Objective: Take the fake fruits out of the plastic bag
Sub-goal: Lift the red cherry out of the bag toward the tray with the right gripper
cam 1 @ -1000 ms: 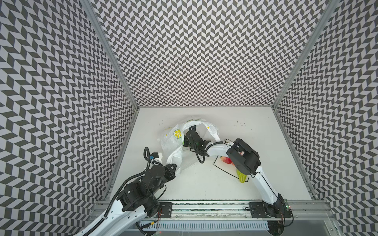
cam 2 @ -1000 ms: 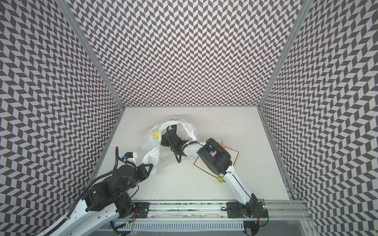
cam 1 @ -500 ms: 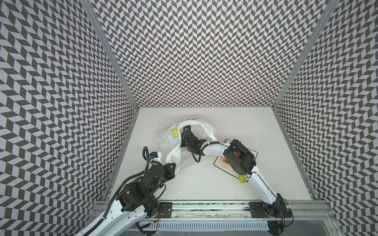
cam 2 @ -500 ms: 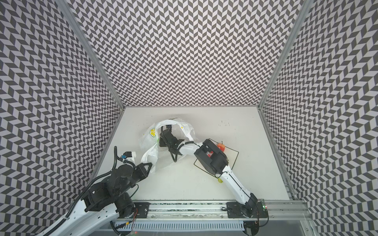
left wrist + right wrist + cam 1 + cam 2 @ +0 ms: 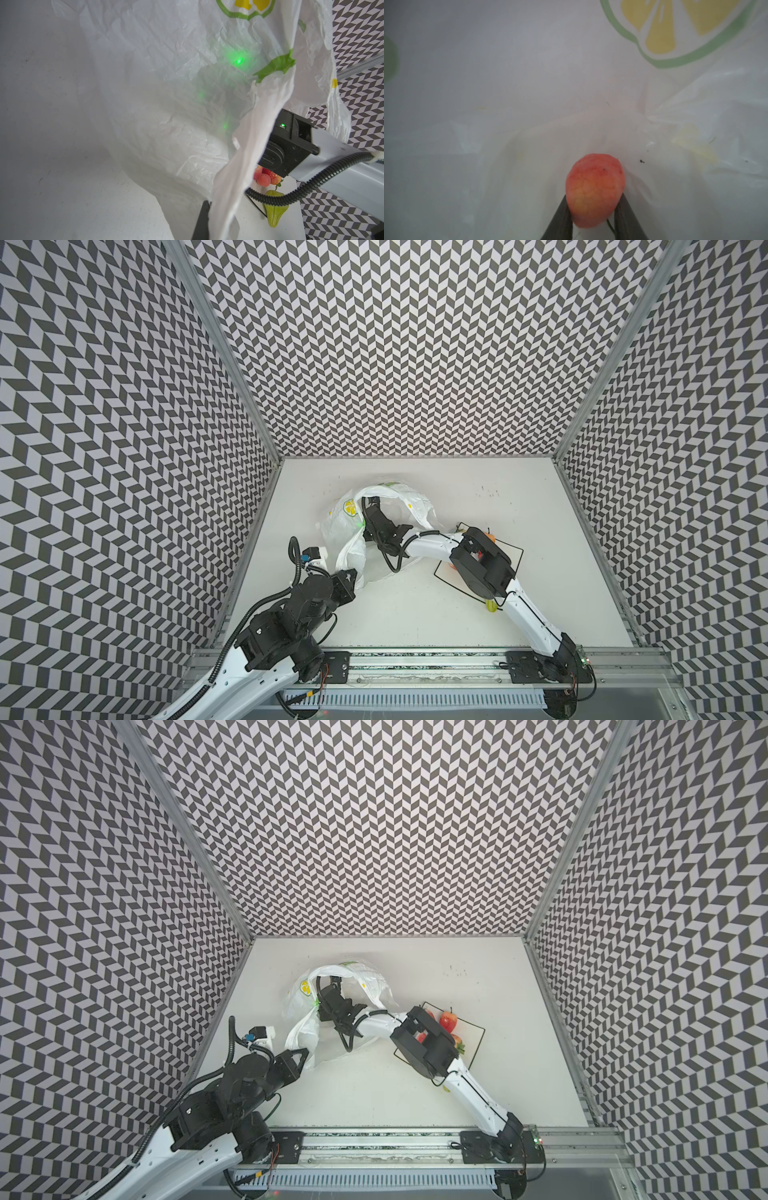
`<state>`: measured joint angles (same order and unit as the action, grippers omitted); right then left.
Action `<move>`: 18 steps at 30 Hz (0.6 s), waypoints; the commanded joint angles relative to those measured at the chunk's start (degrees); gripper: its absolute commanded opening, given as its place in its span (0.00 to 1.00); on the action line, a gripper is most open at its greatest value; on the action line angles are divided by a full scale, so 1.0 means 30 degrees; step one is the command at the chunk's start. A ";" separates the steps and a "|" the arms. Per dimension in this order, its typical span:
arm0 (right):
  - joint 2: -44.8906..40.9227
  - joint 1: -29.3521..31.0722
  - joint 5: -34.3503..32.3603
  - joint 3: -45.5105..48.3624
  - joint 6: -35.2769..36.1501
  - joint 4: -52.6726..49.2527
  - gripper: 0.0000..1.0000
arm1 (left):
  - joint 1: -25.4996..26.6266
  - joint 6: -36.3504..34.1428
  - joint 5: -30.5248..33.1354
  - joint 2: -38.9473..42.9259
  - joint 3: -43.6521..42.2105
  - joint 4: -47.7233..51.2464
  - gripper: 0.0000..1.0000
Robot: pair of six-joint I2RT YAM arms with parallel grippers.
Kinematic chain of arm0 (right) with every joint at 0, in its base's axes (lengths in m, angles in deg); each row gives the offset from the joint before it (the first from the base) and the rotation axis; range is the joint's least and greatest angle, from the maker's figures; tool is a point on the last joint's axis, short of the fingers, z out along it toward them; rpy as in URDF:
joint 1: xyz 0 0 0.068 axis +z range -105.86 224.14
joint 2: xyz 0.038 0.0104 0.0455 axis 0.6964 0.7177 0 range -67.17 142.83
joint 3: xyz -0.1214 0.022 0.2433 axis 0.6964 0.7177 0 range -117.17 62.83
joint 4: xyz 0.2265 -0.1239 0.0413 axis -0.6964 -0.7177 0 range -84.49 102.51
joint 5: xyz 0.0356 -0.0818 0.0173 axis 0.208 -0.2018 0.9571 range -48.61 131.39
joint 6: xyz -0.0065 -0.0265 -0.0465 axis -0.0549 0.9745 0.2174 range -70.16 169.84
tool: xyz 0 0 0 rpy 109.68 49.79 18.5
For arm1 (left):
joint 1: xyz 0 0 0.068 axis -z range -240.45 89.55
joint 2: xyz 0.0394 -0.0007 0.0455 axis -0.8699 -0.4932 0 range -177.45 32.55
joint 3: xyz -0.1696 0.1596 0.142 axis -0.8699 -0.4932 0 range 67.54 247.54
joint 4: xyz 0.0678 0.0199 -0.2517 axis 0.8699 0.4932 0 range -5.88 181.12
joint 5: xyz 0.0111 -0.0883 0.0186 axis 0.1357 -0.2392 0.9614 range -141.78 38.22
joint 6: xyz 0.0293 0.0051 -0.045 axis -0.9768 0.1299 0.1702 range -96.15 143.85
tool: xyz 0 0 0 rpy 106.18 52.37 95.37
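Red-orange fake fruit, sitting inside the plastic bag (image 5: 347,526) on the tabletop (image 5: 415,614): right gripper (image 5: 593,200) jaws are gripping it, left gripper (image 5: 351,575) jaws are clamping the bag's edge, so lifting it out through the mouth is seemingly coming next.

The pale bench (image 5: 415,614) carries a crinkled plastic bag (image 5: 345,526) left of its middle and a flat white black-bordered sheet (image 5: 473,1036) right of the middle, with a yellow-green fruit (image 5: 491,608) at the sheet's near corner and dark specks (image 5: 488,489) toward the far right corner.
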<state>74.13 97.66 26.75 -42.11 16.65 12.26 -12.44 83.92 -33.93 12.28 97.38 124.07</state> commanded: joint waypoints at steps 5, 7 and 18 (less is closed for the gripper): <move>-0.2152 0.0091 0.1404 0.2068 0.0368 0.0985 0.00 | 0.0099 -0.0293 0.0786 -0.0322 0.0135 -0.1205 0.00; -0.3057 0.0091 0.1753 0.2907 0.0286 0.1866 0.00 | 0.0098 -0.0195 0.0899 -0.0362 -0.0028 -0.1410 0.00; -0.6265 -0.0231 0.5840 0.5998 -0.1896 0.3720 0.00 | 0.0108 0.0291 0.1783 -0.0478 -0.0337 -0.1887 0.00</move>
<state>58.78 97.22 40.06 -25.94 13.26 18.99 -12.44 84.08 -31.03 11.16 97.23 120.07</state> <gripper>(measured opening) 0.265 0.047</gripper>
